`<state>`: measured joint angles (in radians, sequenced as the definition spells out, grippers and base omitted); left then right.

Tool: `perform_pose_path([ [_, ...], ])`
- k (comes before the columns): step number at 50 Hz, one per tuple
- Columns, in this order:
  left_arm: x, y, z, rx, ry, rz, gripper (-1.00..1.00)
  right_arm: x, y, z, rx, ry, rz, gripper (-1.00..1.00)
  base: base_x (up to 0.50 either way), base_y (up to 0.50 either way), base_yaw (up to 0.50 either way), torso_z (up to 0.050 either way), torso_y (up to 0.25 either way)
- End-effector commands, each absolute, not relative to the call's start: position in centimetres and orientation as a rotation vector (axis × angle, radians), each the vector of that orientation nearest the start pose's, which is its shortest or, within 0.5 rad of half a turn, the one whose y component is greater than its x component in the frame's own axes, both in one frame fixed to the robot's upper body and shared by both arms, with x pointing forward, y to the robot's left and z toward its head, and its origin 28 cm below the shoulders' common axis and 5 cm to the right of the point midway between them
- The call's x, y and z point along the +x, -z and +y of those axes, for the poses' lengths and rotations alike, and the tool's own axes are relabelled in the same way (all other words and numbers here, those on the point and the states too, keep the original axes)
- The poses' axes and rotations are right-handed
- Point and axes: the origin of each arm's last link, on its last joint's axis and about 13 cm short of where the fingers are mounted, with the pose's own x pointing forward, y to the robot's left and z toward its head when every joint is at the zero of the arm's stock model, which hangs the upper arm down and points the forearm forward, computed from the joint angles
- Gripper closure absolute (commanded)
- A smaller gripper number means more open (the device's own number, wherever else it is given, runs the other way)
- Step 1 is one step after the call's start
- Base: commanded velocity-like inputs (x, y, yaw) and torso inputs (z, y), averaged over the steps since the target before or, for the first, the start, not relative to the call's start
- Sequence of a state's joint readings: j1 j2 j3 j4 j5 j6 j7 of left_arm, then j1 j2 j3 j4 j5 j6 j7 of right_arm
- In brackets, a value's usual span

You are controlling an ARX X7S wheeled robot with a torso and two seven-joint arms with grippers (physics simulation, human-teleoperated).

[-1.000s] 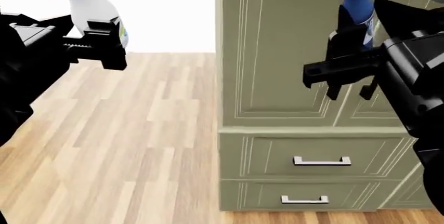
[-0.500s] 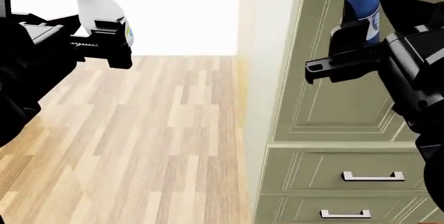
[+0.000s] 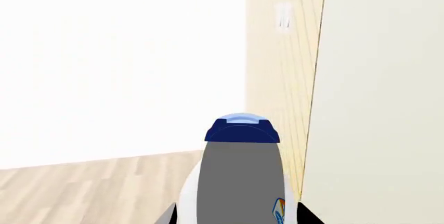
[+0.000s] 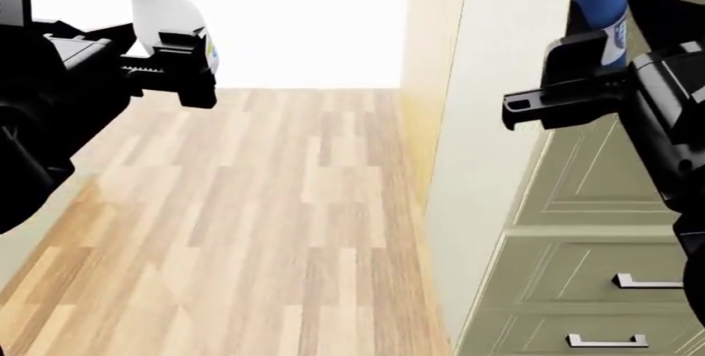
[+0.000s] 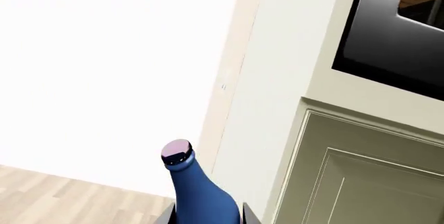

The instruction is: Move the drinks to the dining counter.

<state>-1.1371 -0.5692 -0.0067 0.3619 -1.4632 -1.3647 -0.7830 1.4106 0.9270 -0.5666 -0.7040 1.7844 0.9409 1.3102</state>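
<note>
Whole view swings since 1 s ago. The olive cabinet (image 4: 584,232) that filled the middle-right now sits way over at the right edge, w/ its pale side panel (image 4: 484,149) showing. More wood floor (image 4: 276,232) opens up in the middle. The two drawer handles (image 4: 642,280) slide right too, upper one cut off by the frame now. My left gripper (image 4: 182,71) w/ the white bottle (image 4: 165,11) drifts a bit right. My right gripper (image 4: 551,96) w/ the dark-blue bottle (image 4: 603,1) shifts right and up.
</note>
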Motion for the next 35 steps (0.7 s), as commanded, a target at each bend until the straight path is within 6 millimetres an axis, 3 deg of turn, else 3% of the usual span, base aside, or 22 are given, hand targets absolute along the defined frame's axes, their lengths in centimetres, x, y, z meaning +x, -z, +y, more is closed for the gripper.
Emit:
perform_pose_path([
  [1, 24.67, -31.78, 25.73, 0.016, 0.148, -0.009, 1.0, 18.18, -32.45, -12.43, -0.291, 0.095, -0.226, 1.0, 0.13, 0.5, 0.0, 0.0, 0.0],
  [35, 24.84, -32.06, 25.62, 0.015, 0.154, -0.01, 1.0, 18.34, -32.5, -12.5, -0.303, 0.109, -0.217, 1.0, 0.28, 0.5, 0.0, 0.0, 0.002],
])
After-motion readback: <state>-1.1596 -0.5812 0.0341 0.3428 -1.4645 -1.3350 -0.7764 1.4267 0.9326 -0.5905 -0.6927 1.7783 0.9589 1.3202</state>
